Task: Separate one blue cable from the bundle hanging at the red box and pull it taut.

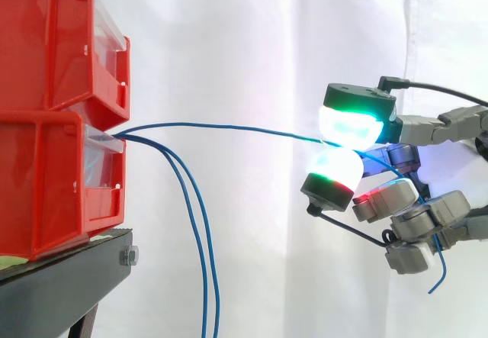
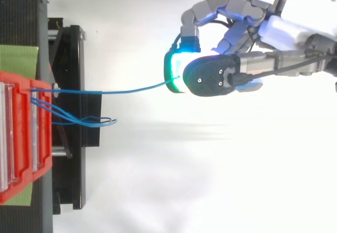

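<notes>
Cable between bins and hand

Black stand, white curtain, green patch on stand

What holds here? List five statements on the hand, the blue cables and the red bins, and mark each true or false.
1. The hand pinches one blue cable between its pads. True.
2. That cable drops straight down from the bins. False: it runs almost level from the red bins across to the hand.
3. Two other blue cables hang down in front of the bins. True.
4. The hand touches the bins. False: open space lies between them, with the one cable spanning it.
5. The bins rest on a white table. False: they sit on a black stand.
</notes>
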You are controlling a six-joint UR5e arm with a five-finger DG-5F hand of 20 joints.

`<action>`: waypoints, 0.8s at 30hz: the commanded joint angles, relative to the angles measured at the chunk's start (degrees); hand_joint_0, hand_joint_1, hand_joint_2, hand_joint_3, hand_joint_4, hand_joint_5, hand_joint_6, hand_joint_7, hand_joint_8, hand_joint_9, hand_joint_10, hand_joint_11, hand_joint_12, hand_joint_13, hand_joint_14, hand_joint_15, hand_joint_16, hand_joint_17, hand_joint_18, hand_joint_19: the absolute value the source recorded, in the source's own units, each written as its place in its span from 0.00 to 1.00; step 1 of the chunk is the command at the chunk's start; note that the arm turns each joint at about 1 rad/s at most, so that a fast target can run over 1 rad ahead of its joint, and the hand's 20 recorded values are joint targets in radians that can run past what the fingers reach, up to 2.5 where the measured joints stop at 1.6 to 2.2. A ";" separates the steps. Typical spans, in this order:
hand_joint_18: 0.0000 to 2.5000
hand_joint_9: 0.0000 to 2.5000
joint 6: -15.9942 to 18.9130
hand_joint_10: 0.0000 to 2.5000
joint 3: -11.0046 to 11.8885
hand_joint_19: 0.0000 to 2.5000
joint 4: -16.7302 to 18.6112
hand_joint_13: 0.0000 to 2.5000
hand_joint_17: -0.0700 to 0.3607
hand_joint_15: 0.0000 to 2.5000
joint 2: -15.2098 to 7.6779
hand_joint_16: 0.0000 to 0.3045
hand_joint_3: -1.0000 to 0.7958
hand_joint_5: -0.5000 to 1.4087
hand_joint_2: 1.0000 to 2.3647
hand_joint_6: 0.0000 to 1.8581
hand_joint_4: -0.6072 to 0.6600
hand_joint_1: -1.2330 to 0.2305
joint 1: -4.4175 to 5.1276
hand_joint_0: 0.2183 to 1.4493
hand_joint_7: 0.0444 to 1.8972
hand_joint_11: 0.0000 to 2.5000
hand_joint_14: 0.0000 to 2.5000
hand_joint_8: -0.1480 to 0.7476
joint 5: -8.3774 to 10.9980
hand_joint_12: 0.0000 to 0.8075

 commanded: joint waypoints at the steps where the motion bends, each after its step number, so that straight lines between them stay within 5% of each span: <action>1: 0.38 0.47 -0.03 0.00 -0.03 0.53 -0.48 0.44 0.37 0.64 0.03 0.13 0.36 0.14 0.01 0.50 0.39 0.35 0.00 0.44 0.62 0.69 0.41 0.44 0.02 0.38; 9: 0.42 0.47 -0.12 0.08 -0.03 0.62 -2.68 0.40 0.35 0.58 0.03 0.12 0.37 0.14 0.01 0.50 0.40 0.35 0.35 0.44 0.62 0.69 0.69 0.43 -0.24 0.38; 16: 0.43 0.46 -0.65 0.19 -0.03 0.62 -3.29 0.40 0.35 0.57 0.03 0.12 0.37 0.14 0.01 0.50 0.41 0.35 0.44 0.44 0.61 0.67 0.70 0.43 -0.33 0.38; 24: 0.44 0.46 -1.35 0.20 -0.03 0.63 -3.12 0.40 0.34 0.57 0.03 0.11 0.37 0.14 0.01 0.50 0.41 0.36 0.44 0.44 0.61 0.66 0.70 0.43 -0.42 0.39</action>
